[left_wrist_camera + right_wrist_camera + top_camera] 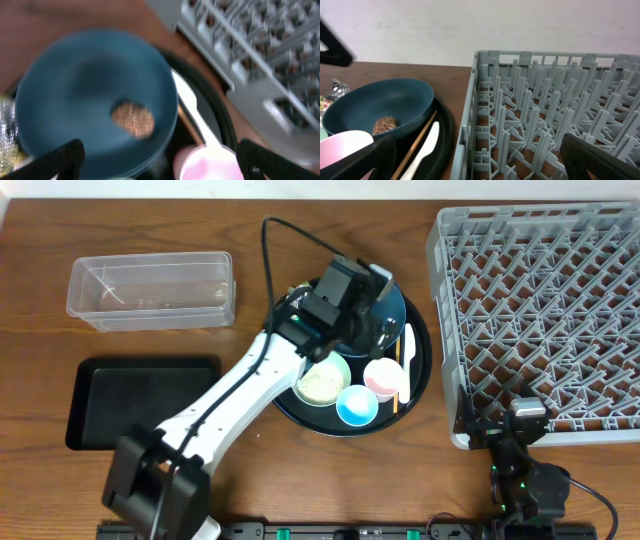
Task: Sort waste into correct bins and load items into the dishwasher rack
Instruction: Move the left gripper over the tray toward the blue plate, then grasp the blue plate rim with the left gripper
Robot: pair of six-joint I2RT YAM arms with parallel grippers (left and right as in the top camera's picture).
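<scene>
My left gripper [377,302] hangs open above the dark blue plate [95,85], with nothing between its fingers [65,157]. A small brown food lump [132,119] lies on the plate. The pink cup [207,162], white spoon [192,107] and chopsticks [186,125] sit to the right of the plate. Crumpled foil [7,127] shows at its left edge. The green bowl [322,383], holding white grains, and the light blue cup [357,405] stand at the front of the round tray. My right gripper [522,420] is open at the near-left corner of the grey rack [540,320].
All the dishes sit on a large round black tray [425,370] in the middle. The clear tub [150,290] stands at the back left, and the shallow black tray [140,400] lies in front of it. My left arm stretches diagonally to the right of them.
</scene>
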